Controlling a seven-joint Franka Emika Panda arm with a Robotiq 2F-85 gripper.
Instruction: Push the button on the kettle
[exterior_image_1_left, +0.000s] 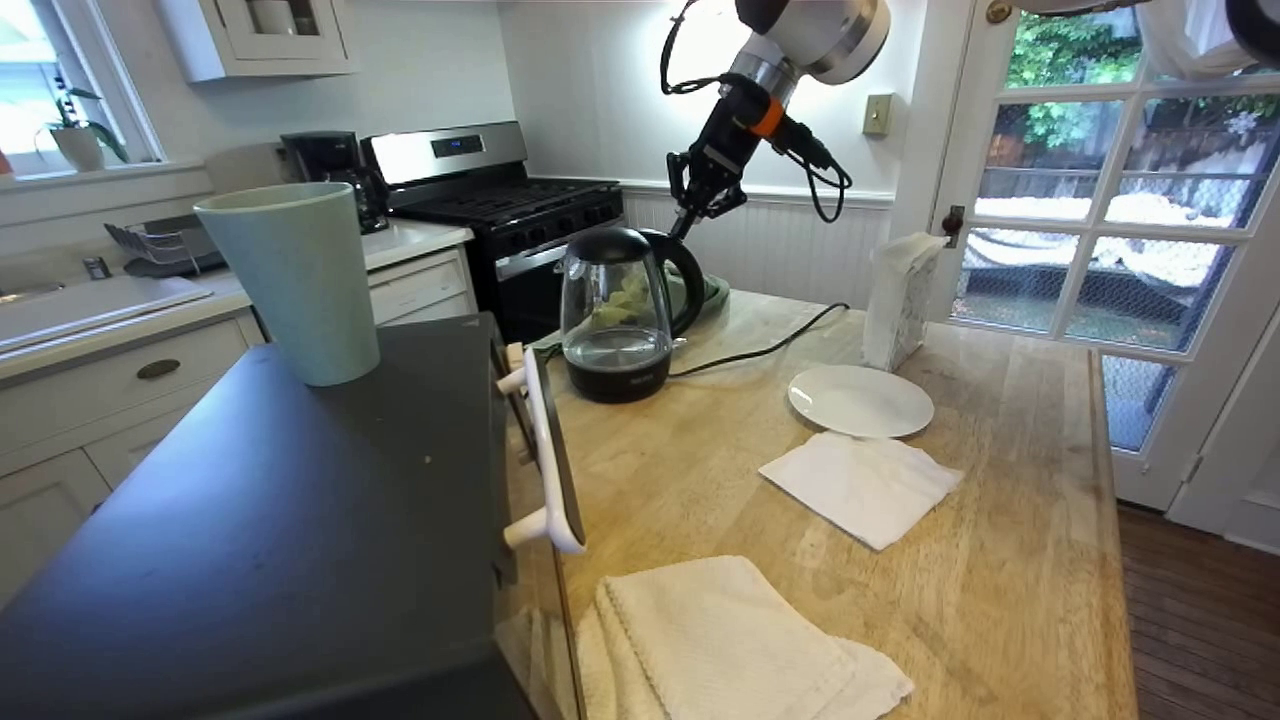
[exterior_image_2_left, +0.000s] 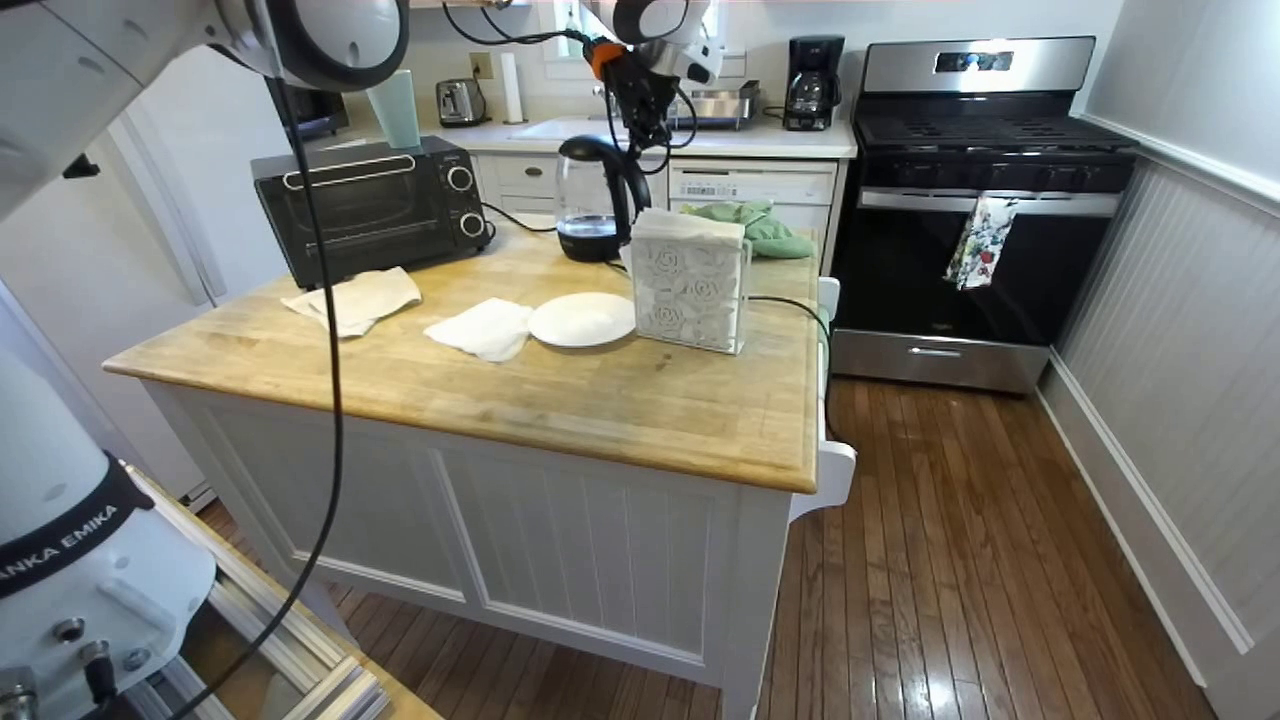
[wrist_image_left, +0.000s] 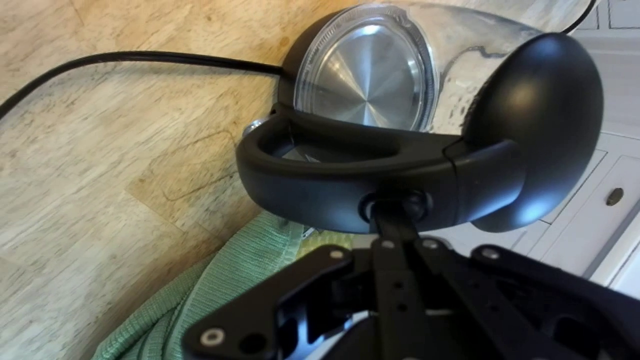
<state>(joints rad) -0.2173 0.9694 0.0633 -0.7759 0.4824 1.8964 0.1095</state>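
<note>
Pressing, apparently: black metal gripper (wrist_image_left: 395, 210), jaws together, at what looks like round black button (wrist_image_left: 366, 206) on curved black handle (wrist_image_left: 325, 192); contact unclear. Rounded clear-glass kettle (exterior_image_1_left: 617, 315) stands upright on pale wooden tabletop (exterior_image_1_left: 680, 470). Push straight in, short and slow; off-centre shove could slide kettle.

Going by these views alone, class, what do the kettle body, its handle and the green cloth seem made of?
Kettle body: probably glass, clear and glossy; its metallic floor shows through. Handle: likely plastic, satin black, with soft highlights. Green cloth: textile, knit or woven, matte, with visible ribbing.
</note>
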